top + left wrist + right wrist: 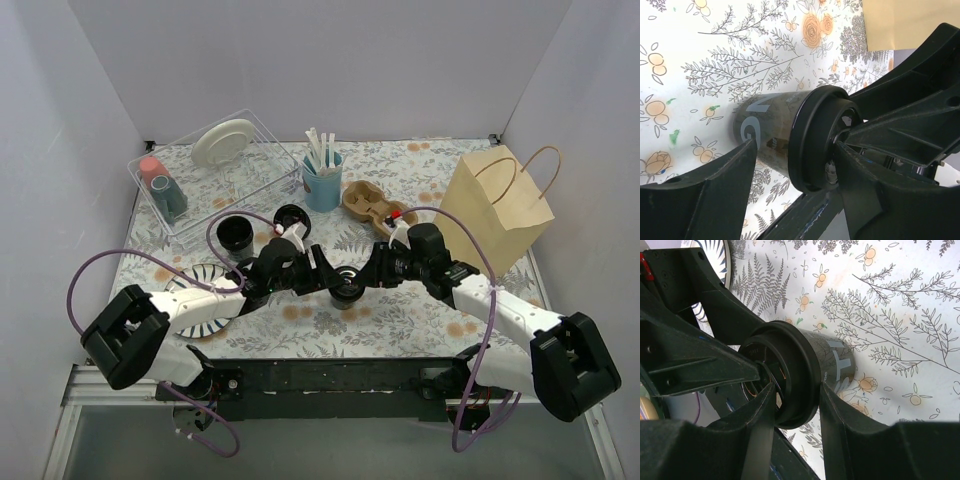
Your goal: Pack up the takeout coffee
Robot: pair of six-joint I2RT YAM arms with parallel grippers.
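Observation:
The takeout coffee (347, 288), a small see-through grey cup with a black sip lid, stands on the flowered tablecloth at the middle front. Both grippers meet at it. My left gripper (326, 278) comes from the left. In the left wrist view (796, 150) one finger lies against the cup's wall (765, 125) and the other presses on the lid's top (822, 135). My right gripper (371, 273) comes from the right. In the right wrist view (795, 390) its fingers pinch the lid's rim (790, 365), above the cup's wall (837, 360).
A brown paper bag (497, 208) stands open at the right; it also shows in the left wrist view (905, 22). A lidless black cup (236, 234), a light blue cup with white sticks (322, 180), a cardboard carrier (368, 203), a clear rack (210, 170) and a patterned plate (205, 285) lie around.

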